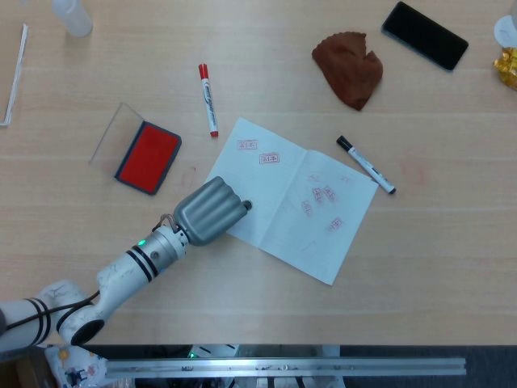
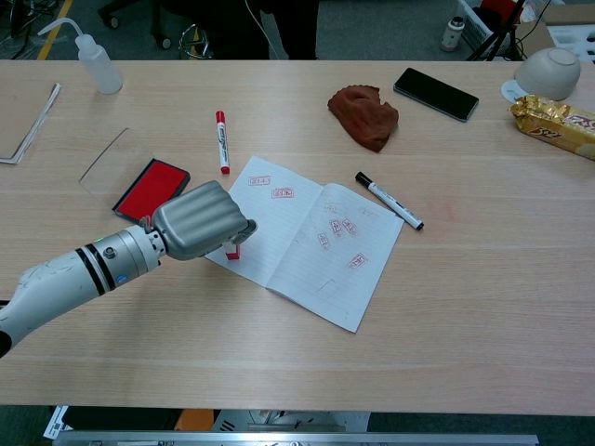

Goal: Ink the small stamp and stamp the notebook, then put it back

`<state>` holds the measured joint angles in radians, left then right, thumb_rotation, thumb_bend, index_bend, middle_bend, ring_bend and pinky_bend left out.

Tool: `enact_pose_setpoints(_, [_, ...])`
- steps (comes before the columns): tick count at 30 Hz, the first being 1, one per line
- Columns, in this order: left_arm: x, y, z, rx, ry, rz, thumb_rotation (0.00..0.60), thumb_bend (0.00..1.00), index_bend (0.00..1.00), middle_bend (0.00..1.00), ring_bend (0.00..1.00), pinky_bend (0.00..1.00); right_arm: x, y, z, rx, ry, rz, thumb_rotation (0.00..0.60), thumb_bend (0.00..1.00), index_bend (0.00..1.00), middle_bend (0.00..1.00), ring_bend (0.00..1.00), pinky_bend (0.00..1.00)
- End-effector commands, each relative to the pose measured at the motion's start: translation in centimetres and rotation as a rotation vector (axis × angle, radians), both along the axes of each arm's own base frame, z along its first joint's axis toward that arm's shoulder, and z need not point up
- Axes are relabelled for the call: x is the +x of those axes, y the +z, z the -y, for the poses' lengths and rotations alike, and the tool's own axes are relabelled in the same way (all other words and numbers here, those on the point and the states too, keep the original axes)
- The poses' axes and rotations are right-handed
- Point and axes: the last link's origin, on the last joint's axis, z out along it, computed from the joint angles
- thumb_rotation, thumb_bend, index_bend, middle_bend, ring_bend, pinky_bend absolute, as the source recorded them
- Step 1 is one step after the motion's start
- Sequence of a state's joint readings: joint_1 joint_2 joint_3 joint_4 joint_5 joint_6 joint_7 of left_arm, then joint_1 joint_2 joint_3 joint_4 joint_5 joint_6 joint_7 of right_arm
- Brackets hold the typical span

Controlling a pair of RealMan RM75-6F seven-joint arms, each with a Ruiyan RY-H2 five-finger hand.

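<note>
Curling its fingers down around the small stamp (image 2: 231, 247), the left hand (image 2: 197, 221) hung over the near-left corner of the open notebook (image 2: 311, 237), its grey back turned up so that both views showed mostly knuckles; in the chest view the red and white foot of the stamp poked out below the fingers and met the page at its left edge, while the head view hid the stamp almost wholly under the hand (image 1: 209, 211). Whether the stamp was pressed hard on the paper or only touching it could not be told. The right hand appeared in neither view, so the left was the only one placed to act. The relation that mattered lay out to the far left of the hand: the ink pad (image 1: 148, 157), its red face open beside its clear lid (image 1: 113, 132), sat just off the notebook's left edge, near the hand and on the far side of the forearm's line. The stamp stood roughly upright, its long axis vertical. Several red impressions (image 2: 339, 232) already dotted the pages. By my reading, the return would call for a short pull back toward the far left. A red marker (image 2: 221, 140) lay just beyond the notebook's far corner, well clear of that path.
</note>
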<state>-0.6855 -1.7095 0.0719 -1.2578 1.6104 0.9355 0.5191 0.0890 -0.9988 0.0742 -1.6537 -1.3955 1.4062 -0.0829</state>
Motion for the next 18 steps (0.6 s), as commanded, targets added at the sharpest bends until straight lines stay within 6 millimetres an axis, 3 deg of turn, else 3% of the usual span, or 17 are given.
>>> enact_pose_setpoints(1, [0.2, 0.2, 0.0, 0.005, -0.006, 0.006, 0.6, 0.36, 0.6, 0.96, 0.93, 1.0, 0.0, 0.1, 0.0, -0.002, 0.0, 0.0, 0.6, 0.18, 0.06, 0.14, 0.09, 0.18])
enact_pose_setpoints(11, [0.8, 3.9, -1.1, 0.077, -0.028, 0.08, 0.6, 0.36, 0.6, 0.96, 0.94, 1.0, 0.1, 0.0, 0.0, -0.006, 0.006, 0.006, 0.6, 0.18, 0.06, 0.14, 0.09, 0.18])
enact_pose_setpoints(18, [-0.5, 6.9, -1.5, 0.124, -0.01, 0.09, 0.6, 0.36, 0.59, 0.96, 0.94, 1.0, 0.4, -0.2, 0.4, 0.001, 0.021, 0.01, 0.6, 0.18, 0.06, 0.14, 0.09, 0.18])
